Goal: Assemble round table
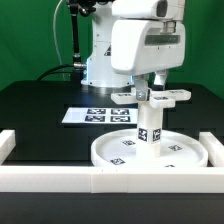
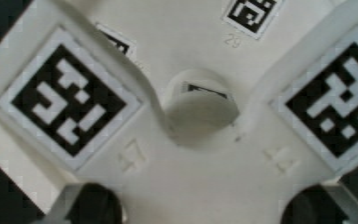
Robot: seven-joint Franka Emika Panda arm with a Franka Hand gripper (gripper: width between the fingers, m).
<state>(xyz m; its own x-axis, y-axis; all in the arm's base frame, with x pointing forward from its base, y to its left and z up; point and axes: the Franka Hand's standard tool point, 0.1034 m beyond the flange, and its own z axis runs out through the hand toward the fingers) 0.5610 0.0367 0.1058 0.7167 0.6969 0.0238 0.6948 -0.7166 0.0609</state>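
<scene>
at the far left of the exterior view a white border bar [image 1: 8,143] rises, and just right of it, mid-frame, the marker board [image 1: 100,116] lies flat on the black table [image 1: 35,105]. in the lower centre sits the round disc [image 1: 150,153], with the short leg [image 1: 150,124] upright at its middle. on top of the leg, centre frame, rests the cross-shaped foot [image 1: 150,96], and the gripper [image 1: 148,92] comes straight down onto it. the claw looks pinched on the foot, though one fingertip is partly hidden behind the arms of the cross. in the wrist view the foot [image 2: 176,110] fills the picture, its hub near the centre between two tags.

risks, as i judge them: if the foot sits off the leg's axis it may jam or cross-thread; a hard twist could turn the leg too or drag the disc; a light pinch could slip.
</scene>
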